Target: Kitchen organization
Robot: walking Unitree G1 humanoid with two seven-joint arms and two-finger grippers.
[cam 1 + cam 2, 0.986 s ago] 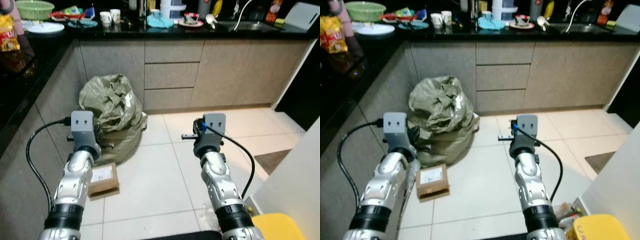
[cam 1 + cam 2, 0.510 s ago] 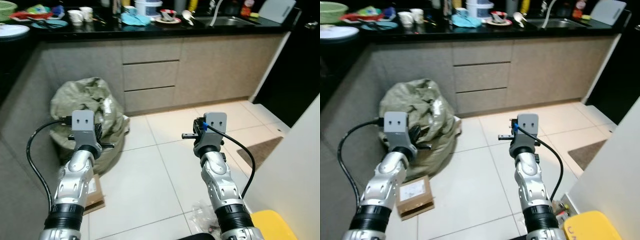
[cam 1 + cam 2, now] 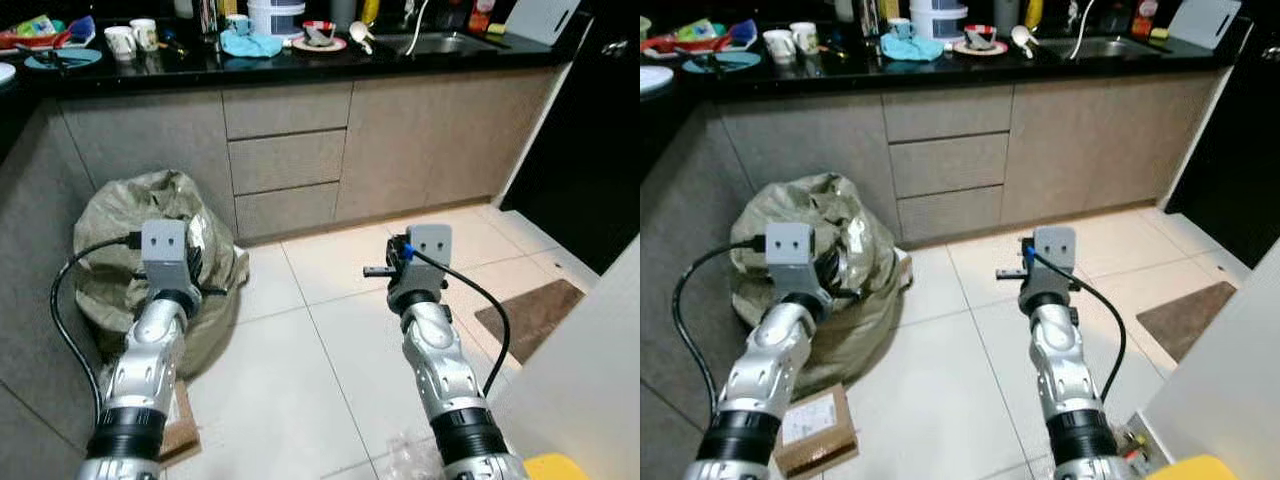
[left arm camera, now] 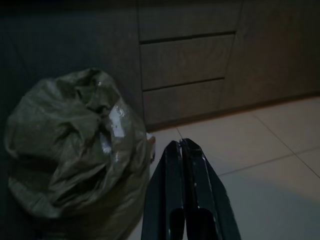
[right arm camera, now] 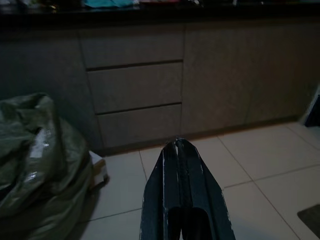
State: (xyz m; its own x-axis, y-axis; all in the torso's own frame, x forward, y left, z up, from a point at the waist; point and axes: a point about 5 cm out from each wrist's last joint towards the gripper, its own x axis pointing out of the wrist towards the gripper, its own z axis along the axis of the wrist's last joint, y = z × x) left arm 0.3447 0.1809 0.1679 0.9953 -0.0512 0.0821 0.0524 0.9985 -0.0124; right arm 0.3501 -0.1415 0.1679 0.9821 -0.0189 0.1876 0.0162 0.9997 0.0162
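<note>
Across the tiled floor, both arms are held forward at chest height, likely a carrying posture for walking. The left gripper (image 4: 184, 150) and right gripper (image 5: 178, 149) each have fingers pressed together, holding nothing. Clutter to organize, cups (image 3: 131, 38) and a teal cloth (image 3: 250, 43), sits on the black countertop (image 3: 330, 60), well beyond both grippers; an olive sack (image 3: 140, 250) slumps near the left arm.
</note>
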